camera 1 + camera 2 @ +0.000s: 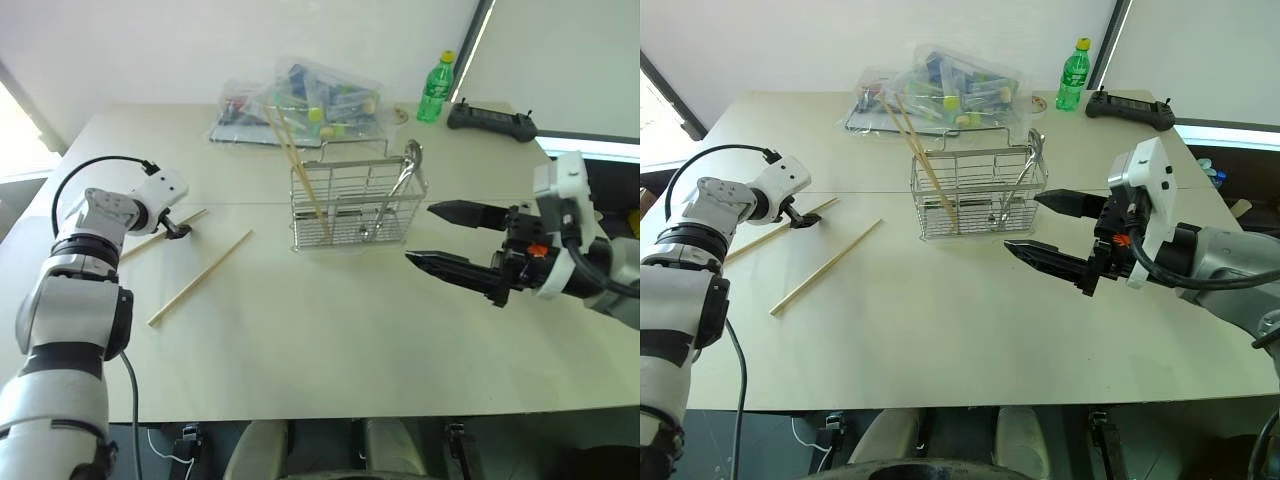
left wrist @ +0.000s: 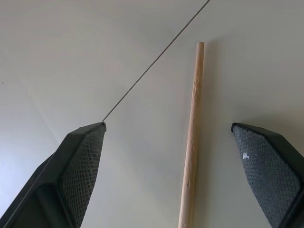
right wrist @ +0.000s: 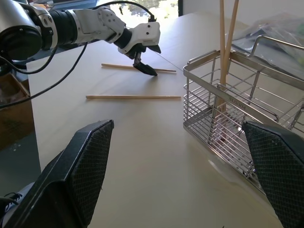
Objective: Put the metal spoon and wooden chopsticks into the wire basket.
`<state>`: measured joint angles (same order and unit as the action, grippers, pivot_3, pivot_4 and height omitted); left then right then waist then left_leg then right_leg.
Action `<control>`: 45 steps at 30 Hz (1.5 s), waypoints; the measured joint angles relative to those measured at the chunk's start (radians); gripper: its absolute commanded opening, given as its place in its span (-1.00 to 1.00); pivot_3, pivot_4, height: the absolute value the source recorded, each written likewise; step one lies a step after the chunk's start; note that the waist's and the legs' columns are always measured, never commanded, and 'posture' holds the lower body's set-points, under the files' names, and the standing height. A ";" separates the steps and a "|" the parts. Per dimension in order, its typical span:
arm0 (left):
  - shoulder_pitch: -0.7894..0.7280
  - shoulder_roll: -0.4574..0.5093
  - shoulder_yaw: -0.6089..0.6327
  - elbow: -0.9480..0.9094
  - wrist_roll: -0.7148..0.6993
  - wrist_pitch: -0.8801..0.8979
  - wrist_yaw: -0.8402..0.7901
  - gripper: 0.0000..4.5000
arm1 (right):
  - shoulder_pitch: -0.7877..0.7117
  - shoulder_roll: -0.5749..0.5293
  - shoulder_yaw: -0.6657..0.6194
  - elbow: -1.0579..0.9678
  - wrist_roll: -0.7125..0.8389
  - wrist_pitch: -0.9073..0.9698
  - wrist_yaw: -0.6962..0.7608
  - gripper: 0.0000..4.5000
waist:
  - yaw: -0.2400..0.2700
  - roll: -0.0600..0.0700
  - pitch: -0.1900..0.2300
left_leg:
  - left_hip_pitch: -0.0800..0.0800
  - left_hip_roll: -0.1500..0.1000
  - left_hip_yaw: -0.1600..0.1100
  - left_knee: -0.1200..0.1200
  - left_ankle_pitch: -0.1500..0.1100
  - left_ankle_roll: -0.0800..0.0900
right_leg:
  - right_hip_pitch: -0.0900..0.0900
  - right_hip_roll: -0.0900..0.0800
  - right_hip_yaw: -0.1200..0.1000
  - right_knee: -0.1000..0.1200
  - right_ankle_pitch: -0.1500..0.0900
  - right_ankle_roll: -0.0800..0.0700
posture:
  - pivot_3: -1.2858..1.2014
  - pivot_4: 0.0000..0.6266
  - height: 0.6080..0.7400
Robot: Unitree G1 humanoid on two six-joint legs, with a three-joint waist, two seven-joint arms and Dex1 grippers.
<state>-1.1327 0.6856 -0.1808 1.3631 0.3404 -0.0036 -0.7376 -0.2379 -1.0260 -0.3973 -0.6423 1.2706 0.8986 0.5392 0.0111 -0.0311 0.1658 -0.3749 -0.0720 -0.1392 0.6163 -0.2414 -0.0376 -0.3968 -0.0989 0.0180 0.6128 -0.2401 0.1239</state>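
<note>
The wire basket [image 1: 352,203] stands mid-table. Two wooden chopsticks [image 1: 293,160] lean upright in it, and the metal spoon [image 1: 404,178] rests inside against its right end. Two more chopsticks lie flat on the table to the left: one [image 1: 200,278] lies free, the other [image 2: 192,142] runs between the open fingers of my left gripper [image 1: 178,229], which points down just over it without gripping. My right gripper [image 1: 420,234] hovers wide open and empty just right of the basket, pointing toward it.
A clear plastic bag of colourful items [image 1: 300,98] lies behind the basket. A green bottle [image 1: 435,88] and a black controller [image 1: 490,120] sit at the back right. The table's front edge [image 1: 330,412] is near me.
</note>
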 measured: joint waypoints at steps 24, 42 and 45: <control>-0.002 -0.017 0.007 0.000 0.006 0.047 -0.030 0.00 | 0.007 0.008 -0.003 0.000 -0.011 -0.012 -0.041 1.00 | -0.001 0.000 0.000 | 0.000 0.000 0.000 0.000 0.000 0.000 | 0.000 0.000 0.000 0.000 0.000 0.000 | 0.03 -0.52 0.90; -0.002 -0.030 0.018 0.001 0.005 0.065 -0.039 -0.94 | 0.005 0.011 -0.005 0.018 -0.014 -0.014 -0.048 1.00 | -0.001 0.000 0.000 | 0.000 0.000 0.000 -0.001 0.000 0.000 | 0.000 0.000 0.000 0.000 0.000 0.000 | 0.03 -0.52 0.90; -0.002 -0.030 0.021 0.001 0.001 0.064 -0.030 -0.94 | 0.006 0.024 -0.005 0.018 -0.032 -0.021 -0.049 1.00 | -0.001 0.000 0.000 | 0.000 0.000 0.000 -0.001 0.000 0.000 | -0.001 0.000 0.000 0.000 0.000 0.000 | 0.03 -0.52 0.90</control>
<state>-1.1345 0.6556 -0.1599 1.3642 0.3412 0.0601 -0.7672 -0.2320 -1.0024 -0.4019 -0.6247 1.2381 0.8774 0.4906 0.0102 -0.0312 0.1658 -0.3752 -0.0718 -0.1392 0.6155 -0.2414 -0.0376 -0.3974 -0.0988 0.0180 0.6125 -0.2402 0.1239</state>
